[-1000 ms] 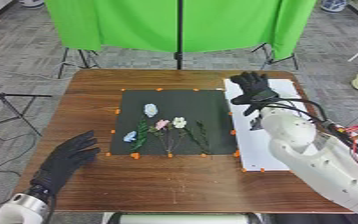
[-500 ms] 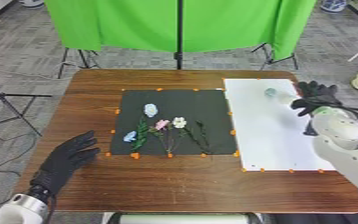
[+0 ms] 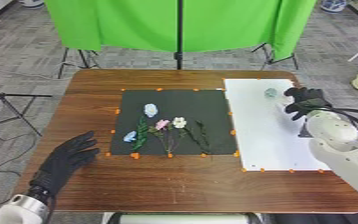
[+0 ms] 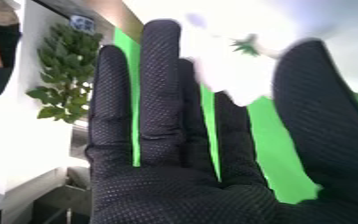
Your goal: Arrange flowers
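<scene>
On the black mat (image 3: 215,105), a pale blue-white flower (image 3: 151,110) lies above a blue flower (image 3: 130,136), a leafy green stem (image 3: 141,132), a pink flower (image 3: 162,124), a white flower (image 3: 179,122) and a dark green sprig (image 3: 203,137). My right hand (image 3: 307,101) is open over the right side of the white sheet (image 3: 269,135). In the right wrist view, past the straight fingers of my right hand (image 4: 162,125), appears a white flower (image 4: 220,62) with a green centre; contact is unclear. My left hand (image 3: 67,156) hovers open left of the mat.
A small pale green item (image 3: 270,92) lies on the upper part of the white sheet. Orange markers run along the edges of the mat and sheet. A green curtain (image 3: 122,25) hangs beyond the brown table (image 3: 158,192).
My right hand has gone from the sheet's upper left to its right side, then slightly back left, uncovering the pale green item. The left hand and the flowers on the mat are unchanged.
</scene>
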You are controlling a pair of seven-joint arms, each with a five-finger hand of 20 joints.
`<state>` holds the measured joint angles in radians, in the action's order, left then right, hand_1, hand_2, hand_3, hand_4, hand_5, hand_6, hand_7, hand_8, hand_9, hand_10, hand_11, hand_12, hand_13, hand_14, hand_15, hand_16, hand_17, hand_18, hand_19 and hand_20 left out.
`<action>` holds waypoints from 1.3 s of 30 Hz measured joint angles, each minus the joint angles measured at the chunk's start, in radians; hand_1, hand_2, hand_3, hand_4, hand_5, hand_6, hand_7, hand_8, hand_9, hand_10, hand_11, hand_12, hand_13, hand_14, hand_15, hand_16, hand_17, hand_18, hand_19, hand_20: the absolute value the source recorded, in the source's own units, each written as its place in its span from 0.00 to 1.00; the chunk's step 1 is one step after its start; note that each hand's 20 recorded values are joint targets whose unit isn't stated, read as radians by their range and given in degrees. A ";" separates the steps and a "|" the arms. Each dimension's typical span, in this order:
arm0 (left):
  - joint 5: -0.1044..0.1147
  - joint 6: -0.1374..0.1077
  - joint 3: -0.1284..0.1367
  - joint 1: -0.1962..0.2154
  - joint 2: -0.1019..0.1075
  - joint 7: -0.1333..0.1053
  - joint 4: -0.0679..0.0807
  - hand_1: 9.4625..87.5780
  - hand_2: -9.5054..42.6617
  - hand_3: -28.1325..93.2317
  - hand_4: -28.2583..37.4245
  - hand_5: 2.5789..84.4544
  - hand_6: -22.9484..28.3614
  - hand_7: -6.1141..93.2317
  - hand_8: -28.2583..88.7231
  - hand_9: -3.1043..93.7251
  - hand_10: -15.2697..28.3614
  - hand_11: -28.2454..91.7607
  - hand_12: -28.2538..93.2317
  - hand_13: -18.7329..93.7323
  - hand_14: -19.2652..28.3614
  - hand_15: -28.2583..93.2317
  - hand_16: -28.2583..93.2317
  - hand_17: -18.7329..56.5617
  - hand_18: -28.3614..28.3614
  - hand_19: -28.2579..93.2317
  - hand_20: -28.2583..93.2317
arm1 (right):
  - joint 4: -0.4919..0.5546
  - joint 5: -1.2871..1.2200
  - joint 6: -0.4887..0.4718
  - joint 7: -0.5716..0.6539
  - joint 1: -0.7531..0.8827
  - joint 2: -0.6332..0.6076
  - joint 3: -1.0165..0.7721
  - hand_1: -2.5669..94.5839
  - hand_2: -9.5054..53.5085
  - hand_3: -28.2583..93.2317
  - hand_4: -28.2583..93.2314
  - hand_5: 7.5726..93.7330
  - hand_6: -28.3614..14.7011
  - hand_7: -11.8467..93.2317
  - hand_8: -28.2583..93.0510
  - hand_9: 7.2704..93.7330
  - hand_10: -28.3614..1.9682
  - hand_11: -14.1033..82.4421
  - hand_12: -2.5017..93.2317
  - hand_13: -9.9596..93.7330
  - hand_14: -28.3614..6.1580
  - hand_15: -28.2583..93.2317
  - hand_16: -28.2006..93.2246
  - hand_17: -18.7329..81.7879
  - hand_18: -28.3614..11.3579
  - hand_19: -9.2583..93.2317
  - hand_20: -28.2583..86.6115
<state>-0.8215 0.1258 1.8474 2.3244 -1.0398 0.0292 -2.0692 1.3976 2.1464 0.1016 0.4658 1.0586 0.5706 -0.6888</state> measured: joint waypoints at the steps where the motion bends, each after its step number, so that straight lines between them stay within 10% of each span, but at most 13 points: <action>1: 0.000 0.000 0.000 0.000 0.000 0.000 0.000 0.19 0.20 0.81 0.00 0.35 0.55 0.23 0.15 0.31 0.62 0.43 0.35 0.36 0.69 0.62 0.20 0.10 0.87 0.67 0.26 | -0.004 -0.001 0.019 -0.001 -0.003 0.002 0.006 0.54 0.05 0.87 0.00 0.67 0.74 0.53 0.12 0.86 0.80 0.37 0.41 0.91 0.83 0.54 0.45 0.52 0.39 0.79 0.44; 21: 0.000 0.001 0.001 -0.001 -0.003 0.003 -0.001 0.19 0.20 0.81 0.00 0.35 0.55 0.23 0.15 0.31 0.62 0.43 0.35 0.36 0.69 0.62 0.19 0.09 0.87 0.67 0.26 | 0.148 0.072 0.322 -0.086 0.079 0.016 -0.013 0.53 0.00 0.91 0.00 0.79 0.71 0.50 0.15 0.97 0.83 0.37 0.44 0.97 0.82 0.57 0.45 0.57 0.38 0.83 0.48; 39: 0.000 0.004 0.001 -0.008 -0.002 0.012 0.001 0.19 0.20 0.81 0.00 0.35 0.55 0.23 0.15 0.31 0.62 0.43 0.35 0.36 0.69 0.62 0.20 0.09 0.87 0.67 0.26 | 0.170 0.144 0.247 -0.247 -0.089 0.213 0.200 0.52 0.00 0.92 0.00 0.78 0.72 0.51 0.15 0.96 0.84 0.37 0.45 0.96 0.83 0.57 0.45 0.56 0.38 0.83 0.49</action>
<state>-0.8215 0.1298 1.8480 2.3159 -1.0421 0.0416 -2.0683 1.5677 2.2907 0.3483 0.2184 0.9701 0.7835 -0.4886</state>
